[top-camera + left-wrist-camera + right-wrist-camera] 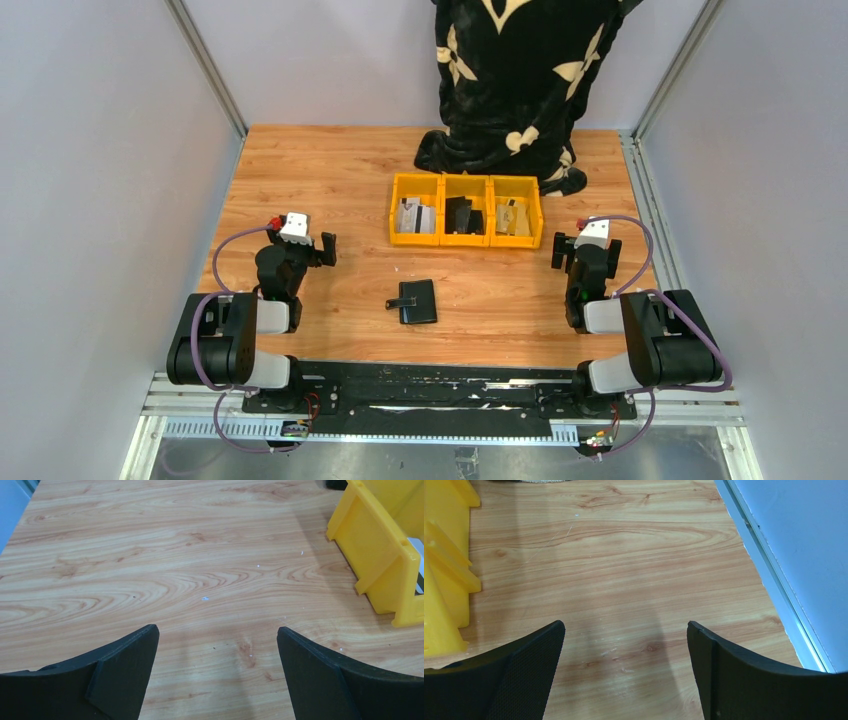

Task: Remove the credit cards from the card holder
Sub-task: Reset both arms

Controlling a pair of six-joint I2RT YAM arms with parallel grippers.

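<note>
The black card holder (416,301) lies folded shut on the wooden table, near the middle front, with its short snap tab pointing left. No credit cards show in it; any inside it are hidden. My left gripper (326,248) is open and empty, well to the left of the card holder; in the left wrist view (218,635) its jaws stand wide apart over bare wood. My right gripper (559,250) is open and empty, well to the right of the card holder; in the right wrist view (625,630) its jaws also stand wide apart over bare wood. The card holder shows in neither wrist view.
A row of three yellow bins (465,236) holding small items stands behind the card holder; one shows in the left wrist view (380,555) and one in the right wrist view (444,580). A black patterned blanket hangs at the back. A metal rail and wall (774,580) edge the table's right side.
</note>
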